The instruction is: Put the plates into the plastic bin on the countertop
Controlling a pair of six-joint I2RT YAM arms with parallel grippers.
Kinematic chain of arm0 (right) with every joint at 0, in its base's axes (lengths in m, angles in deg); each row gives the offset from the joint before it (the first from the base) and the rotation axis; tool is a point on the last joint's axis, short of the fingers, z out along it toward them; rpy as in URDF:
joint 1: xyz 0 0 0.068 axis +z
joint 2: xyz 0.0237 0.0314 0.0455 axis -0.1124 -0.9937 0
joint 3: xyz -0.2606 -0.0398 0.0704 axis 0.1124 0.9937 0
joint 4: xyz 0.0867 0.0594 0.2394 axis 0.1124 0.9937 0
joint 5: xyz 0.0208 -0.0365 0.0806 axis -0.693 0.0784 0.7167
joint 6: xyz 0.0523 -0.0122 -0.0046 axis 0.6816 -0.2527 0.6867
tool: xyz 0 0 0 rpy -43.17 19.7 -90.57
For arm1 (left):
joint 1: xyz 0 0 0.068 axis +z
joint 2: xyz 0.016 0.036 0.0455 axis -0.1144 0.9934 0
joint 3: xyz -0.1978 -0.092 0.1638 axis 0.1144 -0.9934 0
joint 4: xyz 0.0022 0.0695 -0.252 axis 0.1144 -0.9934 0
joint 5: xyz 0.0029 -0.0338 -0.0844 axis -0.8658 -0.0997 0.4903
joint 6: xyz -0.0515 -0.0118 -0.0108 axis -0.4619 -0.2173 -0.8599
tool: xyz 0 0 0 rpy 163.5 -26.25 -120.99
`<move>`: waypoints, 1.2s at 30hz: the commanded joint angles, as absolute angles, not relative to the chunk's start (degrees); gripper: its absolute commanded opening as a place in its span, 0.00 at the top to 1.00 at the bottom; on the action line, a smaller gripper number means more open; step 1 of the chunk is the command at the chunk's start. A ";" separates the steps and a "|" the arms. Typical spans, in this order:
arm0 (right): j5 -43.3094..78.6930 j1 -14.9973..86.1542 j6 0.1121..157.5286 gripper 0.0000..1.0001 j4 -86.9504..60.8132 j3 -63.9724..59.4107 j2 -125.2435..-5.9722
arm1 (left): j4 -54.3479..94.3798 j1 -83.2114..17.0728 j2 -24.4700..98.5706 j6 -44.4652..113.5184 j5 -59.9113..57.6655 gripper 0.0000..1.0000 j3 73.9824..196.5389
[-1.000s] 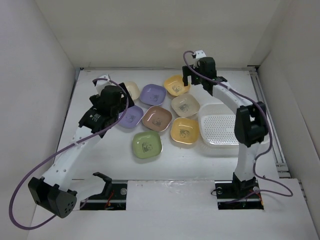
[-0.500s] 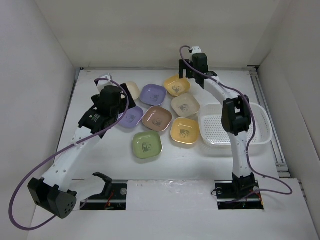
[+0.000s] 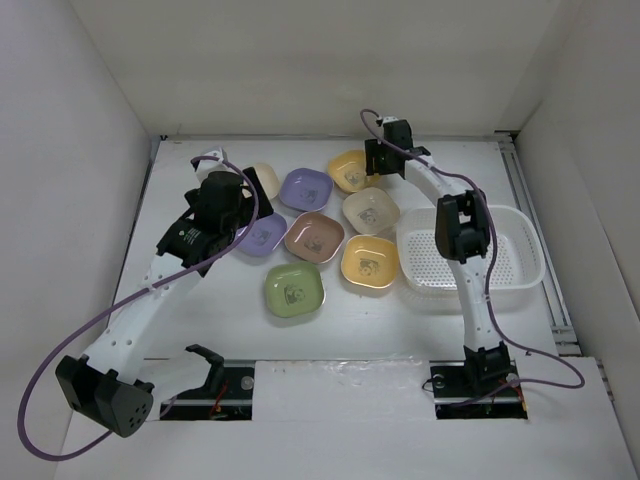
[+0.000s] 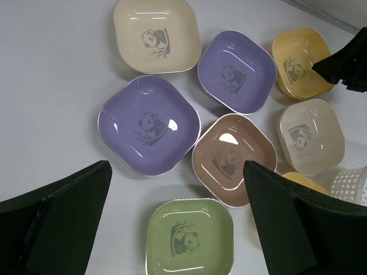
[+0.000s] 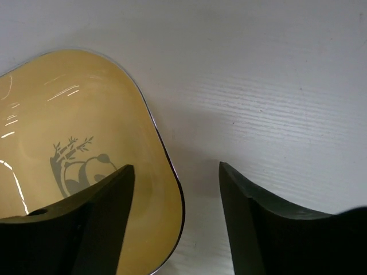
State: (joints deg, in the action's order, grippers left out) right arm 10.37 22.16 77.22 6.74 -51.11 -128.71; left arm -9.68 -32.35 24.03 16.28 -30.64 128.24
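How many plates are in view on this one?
8, all on the countertop left of the bin: cream, far purple, far yellow, beige, near purple, brown, near yellow, green. The left arm partly covers two.

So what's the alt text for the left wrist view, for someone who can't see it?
Panda-print plates in purple, cream, brown, green and yellow lie on a white countertop, seen from above between the open fingers of the left gripper. The bin's corner shows at right.
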 commanded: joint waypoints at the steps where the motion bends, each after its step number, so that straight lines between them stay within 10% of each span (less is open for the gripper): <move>1: 12.42 21.66 76.58 0.36 9.97 -57.25 -129.72 | -7.84 -32.32 23.08 17.10 -30.48 0.00 127.87; 9: 10.15 19.99 78.33 1.00 8.49 -55.32 -129.20 | -7.84 -32.32 23.08 17.10 -29.43 0.00 128.39; 30: 0.04 13.13 82.82 1.00 1.96 -17.46 -81.84 | -6.79 -32.32 23.61 18.16 -24.86 0.00 128.39; 36: 0.29 9.53 85.44 1.00 -3.54 10.39 -62.89 | -5.03 -32.32 23.08 18.77 -20.03 0.00 127.26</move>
